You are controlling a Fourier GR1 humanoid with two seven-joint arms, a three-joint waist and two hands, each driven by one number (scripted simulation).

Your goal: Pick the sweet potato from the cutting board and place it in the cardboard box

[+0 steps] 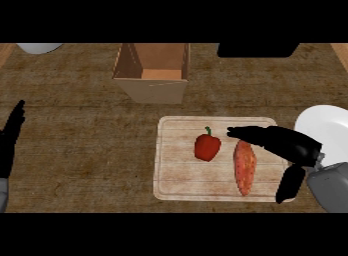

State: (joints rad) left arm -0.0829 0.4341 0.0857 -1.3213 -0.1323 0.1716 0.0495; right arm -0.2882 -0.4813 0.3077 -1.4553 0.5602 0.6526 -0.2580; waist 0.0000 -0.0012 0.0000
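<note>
Lower right, my right hand [291, 145] hovers at the upper end of the sweet potato [244, 167] on the cutting board [181, 170], fingers apart. My left hand [0, 150] rests straight-fingered at the left edge.

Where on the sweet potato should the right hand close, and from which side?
Likely its middle, across the narrow width, coming from above and the right. The sweet potato lies flat, long and slim, on the cutting board, with the red pepper close on its left and the open right hand on its right.
</note>
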